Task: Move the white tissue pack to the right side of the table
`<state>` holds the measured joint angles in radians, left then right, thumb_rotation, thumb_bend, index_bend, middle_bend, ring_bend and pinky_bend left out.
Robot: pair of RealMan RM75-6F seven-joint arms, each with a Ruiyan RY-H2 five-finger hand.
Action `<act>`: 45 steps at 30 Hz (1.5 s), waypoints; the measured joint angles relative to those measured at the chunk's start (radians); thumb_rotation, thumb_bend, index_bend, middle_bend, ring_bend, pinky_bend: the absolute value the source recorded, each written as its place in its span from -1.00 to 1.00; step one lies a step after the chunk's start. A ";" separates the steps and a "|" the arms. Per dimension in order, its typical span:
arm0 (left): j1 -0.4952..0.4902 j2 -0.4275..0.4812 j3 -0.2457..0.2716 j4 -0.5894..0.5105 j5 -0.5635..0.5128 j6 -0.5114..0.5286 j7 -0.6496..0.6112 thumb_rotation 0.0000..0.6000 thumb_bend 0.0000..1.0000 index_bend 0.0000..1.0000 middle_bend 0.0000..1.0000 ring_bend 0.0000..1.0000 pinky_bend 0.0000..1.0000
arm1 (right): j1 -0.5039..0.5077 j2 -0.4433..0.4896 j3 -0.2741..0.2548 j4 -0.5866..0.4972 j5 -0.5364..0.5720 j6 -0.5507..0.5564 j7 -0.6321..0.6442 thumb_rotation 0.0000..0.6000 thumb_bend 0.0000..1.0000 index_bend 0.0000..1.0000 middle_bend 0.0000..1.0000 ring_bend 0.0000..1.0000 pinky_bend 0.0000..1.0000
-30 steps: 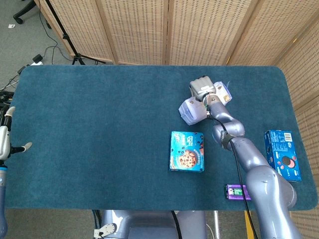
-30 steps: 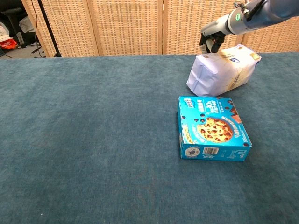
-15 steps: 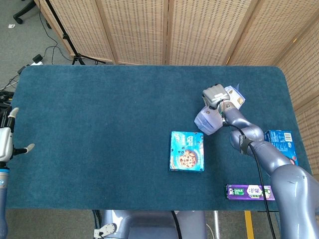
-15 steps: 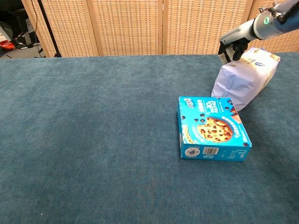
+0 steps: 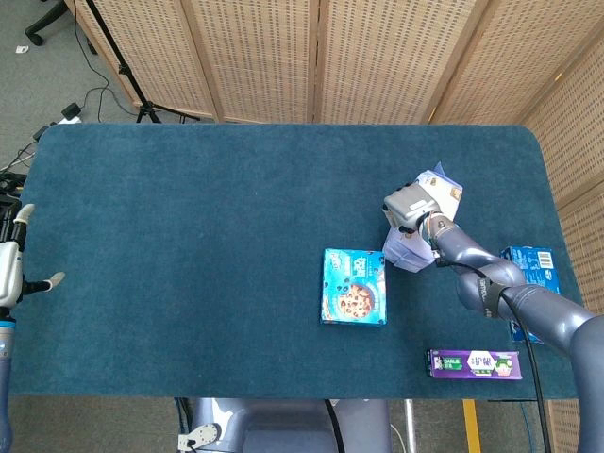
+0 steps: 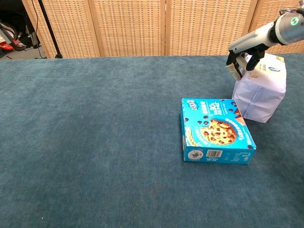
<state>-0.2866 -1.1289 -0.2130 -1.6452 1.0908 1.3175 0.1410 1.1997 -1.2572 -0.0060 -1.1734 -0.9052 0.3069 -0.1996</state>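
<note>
The right hand (image 5: 408, 205) grips the top of the white tissue pack (image 6: 260, 92), which stands right of centre in the frame just beside the blue cookie box (image 6: 216, 130), while the left hand (image 5: 11, 272) rests open at the left edge.

It looked like a lab or test room, not a home. The table (image 5: 189, 236) wore a blue carpet cover, and woven folding screens (image 5: 377, 57) stood behind it (like a little stage). A black stand (image 5: 118, 66) and loose cables (image 5: 85, 99) sat on the grey floor (image 5: 38, 75).
</note>
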 measured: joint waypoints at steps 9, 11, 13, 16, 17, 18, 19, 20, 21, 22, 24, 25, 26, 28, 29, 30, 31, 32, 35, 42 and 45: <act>0.004 0.002 0.001 -0.005 0.009 0.005 -0.004 1.00 -1.00 -1.00 -1.00 -1.00 -1.00 | 0.005 0.089 -0.055 -0.141 -0.005 0.047 -0.045 1.00 1.00 0.00 -0.15 -0.50 -0.66; 0.005 0.003 0.001 -0.005 0.011 0.006 -0.006 1.00 -1.00 -1.00 -1.00 -1.00 -1.00 | 0.006 0.097 -0.065 -0.156 -0.005 0.051 -0.052 1.00 1.00 0.00 -0.15 -0.50 -0.65; 0.006 0.003 0.001 -0.005 0.012 0.007 -0.006 1.00 -1.00 -1.00 -1.00 -1.00 -1.00 | 0.006 0.108 -0.075 -0.174 -0.005 0.056 -0.059 1.00 1.00 0.00 -0.15 -0.50 -0.65; 0.006 0.003 0.000 -0.005 0.013 0.007 -0.007 1.00 -1.00 -1.00 -1.00 -1.00 -1.00 | 0.004 0.123 -0.081 -0.201 -0.009 0.071 -0.064 1.00 1.00 0.00 -0.15 -0.50 -0.62; 0.006 0.003 0.000 -0.004 0.013 0.006 -0.007 1.00 -1.00 -1.00 -1.00 -1.00 -1.00 | 0.001 0.127 -0.080 -0.209 -0.013 0.079 -0.063 1.00 1.00 0.00 -0.15 -0.50 -0.61; 0.006 0.002 0.000 -0.004 0.012 0.006 -0.007 1.00 -1.00 -1.00 -1.00 -1.00 -1.00 | -0.004 0.132 -0.075 -0.221 -0.020 0.093 -0.059 1.00 1.00 0.00 -0.16 -0.50 -0.59; 0.006 0.002 0.000 -0.004 0.012 0.006 -0.007 1.00 -1.00 -1.00 -1.00 -1.00 -1.00 | -0.009 0.136 -0.068 -0.230 -0.026 0.106 -0.052 1.00 1.00 0.00 -0.17 -0.50 -0.59; 0.006 0.002 -0.001 -0.004 0.011 0.006 -0.007 1.00 -1.00 -1.00 -1.00 -1.00 -1.00 | -0.015 0.139 -0.057 -0.237 -0.034 0.121 -0.042 1.00 1.00 0.00 -0.20 -0.50 -0.58; 0.006 0.002 -0.001 -0.003 0.010 0.006 -0.006 1.00 -1.00 -1.00 -1.00 -1.00 -1.00 | -0.026 0.142 -0.038 -0.244 -0.048 0.146 -0.021 1.00 1.00 -0.02 -0.25 -0.51 -0.58; 0.007 0.002 -0.002 -0.003 0.010 0.006 -0.006 1.00 -1.00 -1.00 -1.00 -1.00 -1.00 | -0.036 0.143 -0.022 -0.246 -0.063 0.166 -0.001 1.00 1.00 -0.06 -0.31 -0.53 -0.58; 0.008 0.002 -0.002 -0.004 0.010 0.007 -0.007 1.00 -1.00 -1.00 -1.00 -1.00 -1.00 | -0.058 0.143 0.018 -0.242 -0.099 0.212 0.057 1.00 1.00 -0.29 -0.55 -0.69 -0.58; 0.008 0.002 -0.002 -0.003 0.010 0.007 -0.008 1.00 -1.00 -1.00 -1.00 -1.00 -1.00 | -0.066 0.141 0.036 -0.234 -0.113 0.230 0.087 1.00 1.00 -0.38 -0.64 -0.76 -0.59; 0.008 0.002 -0.003 -0.003 0.009 0.007 -0.008 1.00 -1.00 -1.00 -1.00 -1.00 -1.00 | -0.074 0.137 0.057 -0.220 -0.123 0.247 0.119 1.00 1.00 -0.51 -0.76 -0.86 -0.61; 0.008 0.001 -0.003 -0.003 0.009 0.006 -0.007 1.00 -1.00 -1.00 -1.00 -1.00 -1.00 | -0.085 0.124 0.100 -0.165 -0.127 0.269 0.192 1.00 1.00 -0.64 -0.87 -0.97 -0.66; 0.007 0.001 -0.003 -0.002 0.009 0.005 -0.006 1.00 -1.00 -1.00 -1.00 -1.00 -1.00 | -0.088 0.116 0.115 -0.135 -0.125 0.272 0.216 1.00 1.00 -0.67 -0.90 -1.00 -0.68; 0.007 0.001 -0.003 -0.002 0.009 0.005 -0.005 1.00 -1.00 -1.00 -1.00 -1.00 -1.00 | -0.090 0.105 0.131 -0.092 -0.120 0.271 0.239 1.00 1.00 -0.67 -0.90 -1.00 -0.68; 0.007 0.000 -0.003 -0.002 0.009 0.004 -0.004 1.00 -1.00 -1.00 -1.00 -1.00 -1.00 | -0.091 0.096 0.142 -0.059 -0.115 0.268 0.251 1.00 1.00 -0.67 -0.90 -1.00 -0.68; 0.006 -0.001 -0.003 -0.001 0.008 0.003 -0.002 1.00 -1.00 -1.00 -1.00 -1.00 -1.00 | -0.091 0.085 0.152 -0.025 -0.108 0.262 0.260 1.00 1.00 -0.67 -0.89 -1.00 -0.68; 0.004 -0.003 -0.003 -0.001 0.005 -0.002 0.002 1.00 -1.00 -1.00 -1.00 -1.00 -1.00 | -0.083 0.042 0.174 0.092 -0.072 0.224 0.278 1.00 1.00 -0.67 -0.84 -1.00 -0.68; 0.000 -0.006 -0.005 0.005 -0.005 -0.010 0.007 1.00 -1.00 -1.00 -1.00 -1.00 -1.00 | -0.042 -0.093 0.202 0.377 0.075 0.064 0.294 1.00 1.00 -0.43 -0.58 -0.89 -0.68; -0.003 -0.008 -0.007 0.011 -0.013 -0.016 0.009 1.00 -1.00 -1.00 -1.00 -1.00 -1.00 | -0.024 -0.152 0.199 0.491 0.125 0.003 0.290 1.00 1.00 -0.36 -0.51 -0.79 -0.68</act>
<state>-0.2896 -1.1369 -0.2203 -1.6347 1.0778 1.3013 0.1505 1.1754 -1.4091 0.1931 -0.6827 -0.7803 0.3094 0.0899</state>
